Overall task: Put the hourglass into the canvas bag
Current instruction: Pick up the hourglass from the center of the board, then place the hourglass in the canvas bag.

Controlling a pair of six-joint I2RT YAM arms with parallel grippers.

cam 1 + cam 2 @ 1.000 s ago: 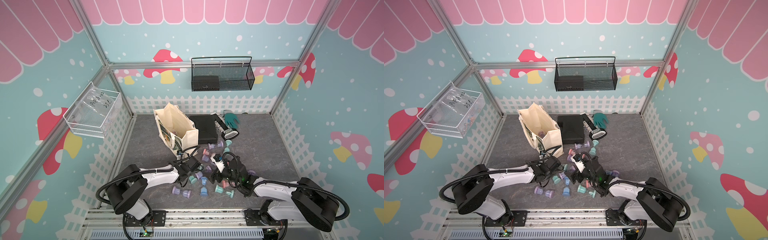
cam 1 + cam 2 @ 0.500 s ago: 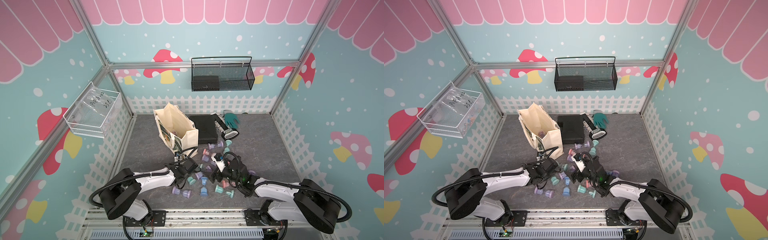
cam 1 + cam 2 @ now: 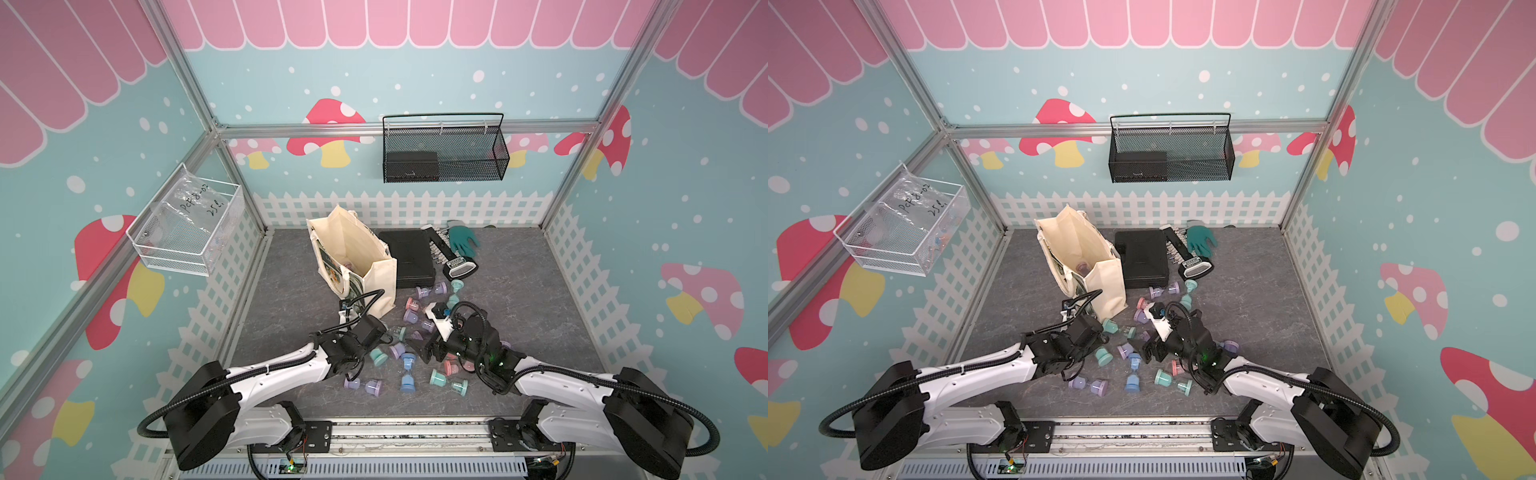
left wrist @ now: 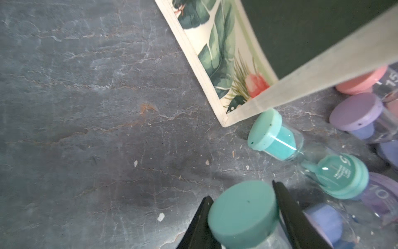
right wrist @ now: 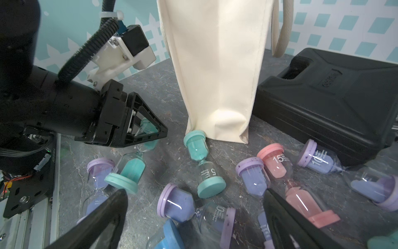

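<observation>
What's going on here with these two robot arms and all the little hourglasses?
The left gripper has its fingers shut on a teal hourglass, low over the table near the foot of the open canvas bag. The right gripper hangs open over the other hourglasses scattered there, holding nothing. The held one is not yet in the bag.
</observation>
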